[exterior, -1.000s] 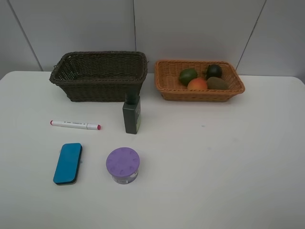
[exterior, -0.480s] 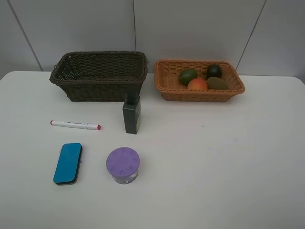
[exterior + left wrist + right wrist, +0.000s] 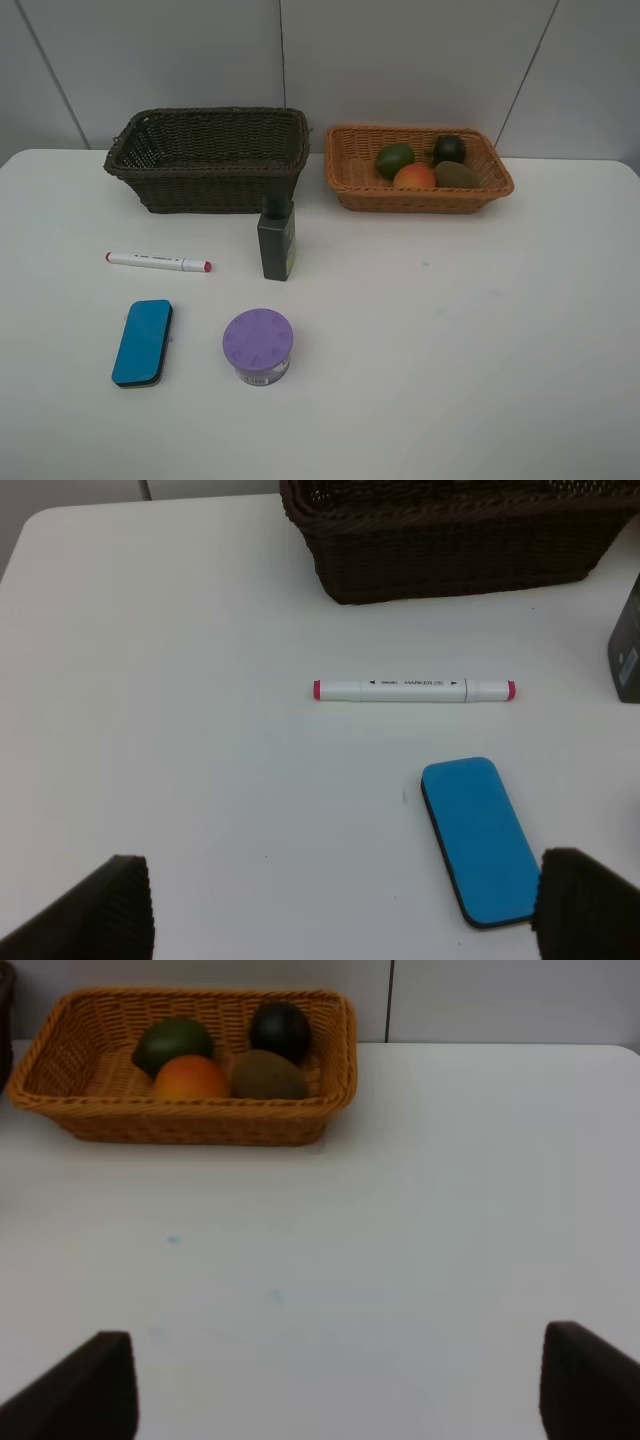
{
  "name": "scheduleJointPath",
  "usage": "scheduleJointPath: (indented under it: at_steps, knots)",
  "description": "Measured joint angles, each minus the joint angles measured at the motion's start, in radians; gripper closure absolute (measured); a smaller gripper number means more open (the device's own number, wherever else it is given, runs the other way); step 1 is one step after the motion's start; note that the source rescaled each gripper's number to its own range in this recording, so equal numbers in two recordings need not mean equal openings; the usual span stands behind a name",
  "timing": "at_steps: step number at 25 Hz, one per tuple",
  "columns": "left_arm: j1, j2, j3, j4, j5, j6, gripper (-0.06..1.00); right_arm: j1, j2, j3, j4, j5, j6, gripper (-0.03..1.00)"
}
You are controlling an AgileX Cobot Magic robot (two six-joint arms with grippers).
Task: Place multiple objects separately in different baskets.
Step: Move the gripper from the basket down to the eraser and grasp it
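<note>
left gripper (image 3: 340,905): fingers spread wide, nothing gripped, hanging over the table (image 3: 480,330) on the left side. In its wrist view one fingertip is near the blue eraser (image 3: 142,342), not touching it.

blue eraser: flat on the table at front left, long axis roughly front to back.
marker (image 3: 158,262): lying flat behind the eraser and apart from it, running left to right, red cap at the right end.
dark brown basket (image 3: 210,188): back left, behind the marker and well apart from it.

purple-lidded jar (image 3: 257,345): upright, right of the eraser and level with it, with a gap between them.
dark green bottle (image 3: 276,240): upright behind the jar, right in front of the dark brown basket's right front corner. Can't tell whether they touch.

light orange basket (image 3: 420,200): at the back, right of the dark one, with a small gap between them. All four fruit sit in its middle and right part:
- lime (image 3: 394,159) back left
- mangosteen (image 3: 448,149) back right
- peach (image 3: 414,177) front left
- kiwi (image 3: 456,175) front right, pressed against the peach

right gripper (image 3: 330,1385): fingers wide apart, nothing gripped, over bare table in front of the light orange basket and well clear of it.
</note>
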Motion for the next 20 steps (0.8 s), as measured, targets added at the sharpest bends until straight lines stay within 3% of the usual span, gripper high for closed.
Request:
scheduleJointPath:
  at_steps: [20]
  knots:
    - [0.000,0.000,0.000,0.000,0.000,0.000,-0.06,0.000,0.000,0.000,0.000,0.000,0.000,0.06]
